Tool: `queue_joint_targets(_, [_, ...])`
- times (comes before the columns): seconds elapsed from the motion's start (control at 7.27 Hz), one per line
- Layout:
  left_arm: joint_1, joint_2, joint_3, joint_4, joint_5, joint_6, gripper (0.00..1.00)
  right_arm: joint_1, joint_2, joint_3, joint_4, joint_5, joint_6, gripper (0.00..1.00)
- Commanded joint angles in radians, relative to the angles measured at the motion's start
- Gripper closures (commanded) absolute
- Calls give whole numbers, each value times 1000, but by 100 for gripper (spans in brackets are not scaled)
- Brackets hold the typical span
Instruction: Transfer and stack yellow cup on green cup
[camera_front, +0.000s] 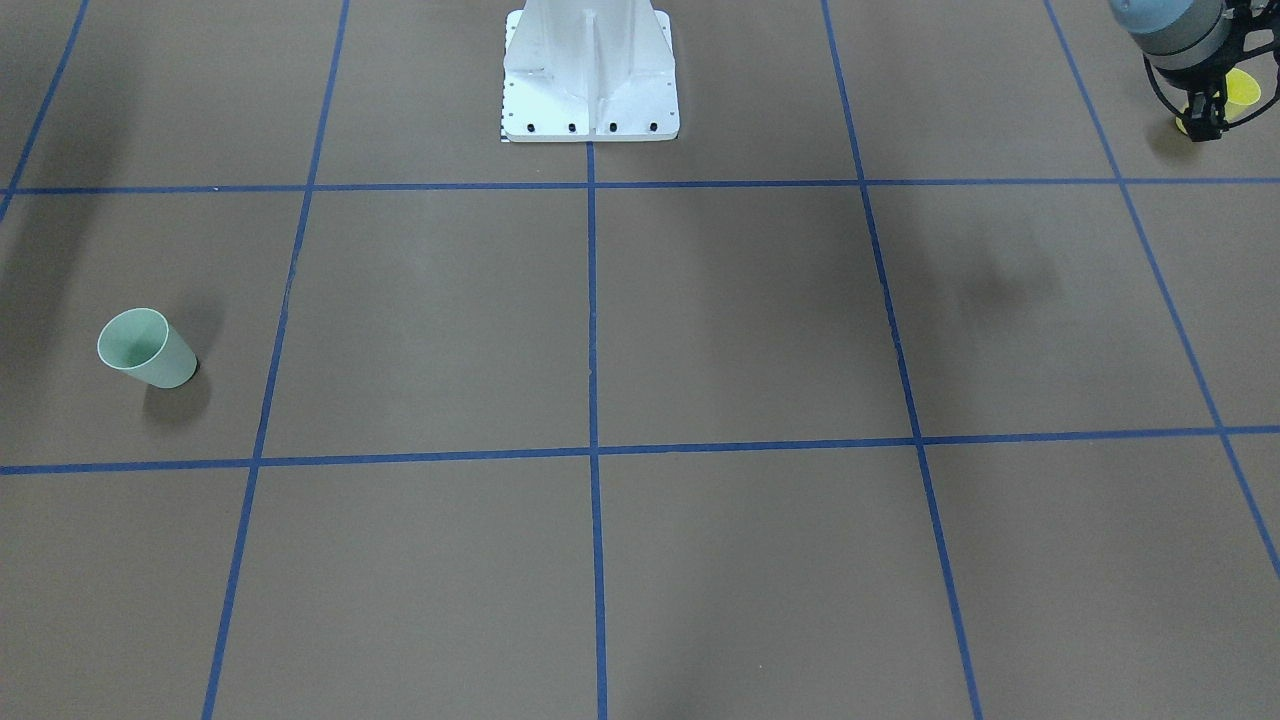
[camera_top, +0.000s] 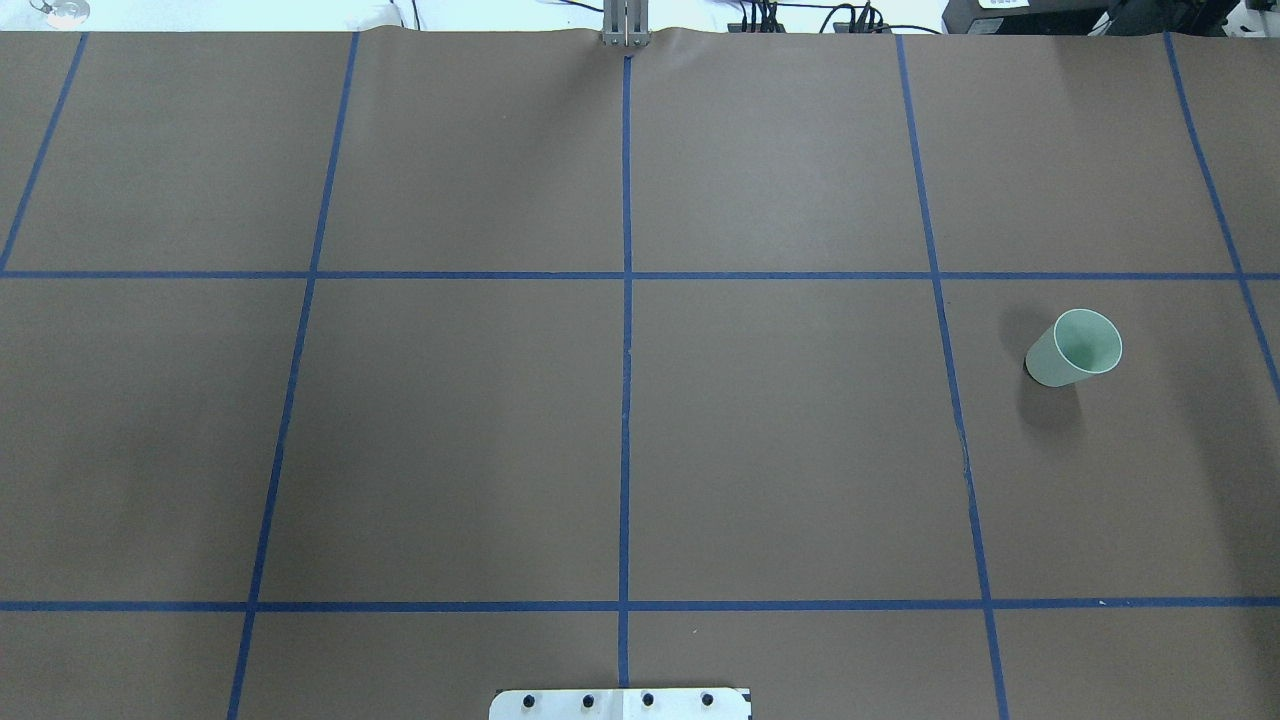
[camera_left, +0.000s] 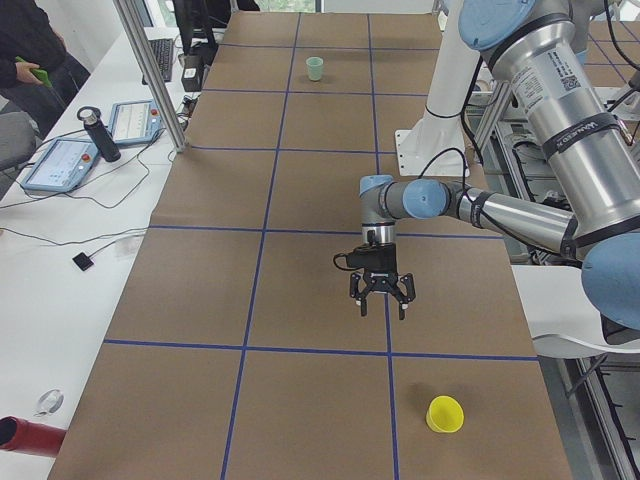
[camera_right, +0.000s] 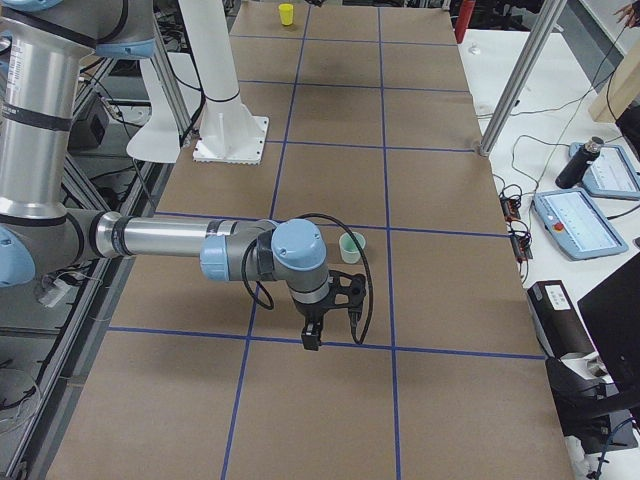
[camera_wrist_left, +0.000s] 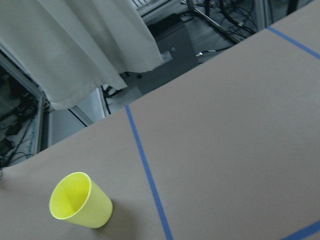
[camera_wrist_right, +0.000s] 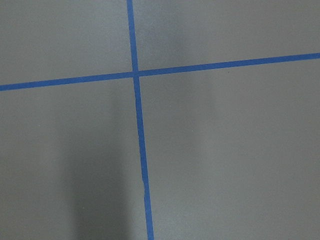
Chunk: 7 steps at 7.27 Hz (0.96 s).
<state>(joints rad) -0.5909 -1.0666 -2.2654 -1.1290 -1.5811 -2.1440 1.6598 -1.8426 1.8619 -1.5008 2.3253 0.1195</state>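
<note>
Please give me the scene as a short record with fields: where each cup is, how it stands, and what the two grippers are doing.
yellow cup: upright, mouth up, at the robot's left end of the table
green cup: upright, mouth up, empty, on the robot's right half
stacking: not yet done; the cups are far apart
left gripper: above the table, apart from the yellow cup, open, holding nothing
right gripper: above the table, near the green cup, not touching it, open
</note>
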Motion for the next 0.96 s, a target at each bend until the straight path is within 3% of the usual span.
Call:
queue_joint_targets(0.0, [74, -42, 87, 147, 0, -170, 0, 0, -3, 0, 1, 0, 0, 1])
queue_joint_targets(0.41, [112, -128, 283, 164, -20, -344, 0, 0, -14, -1, 1, 2, 0, 1])
queue_joint_targets(0.83, [233, -176, 398, 178, -182, -514, 0, 0, -12, 0, 1, 2, 0, 1])
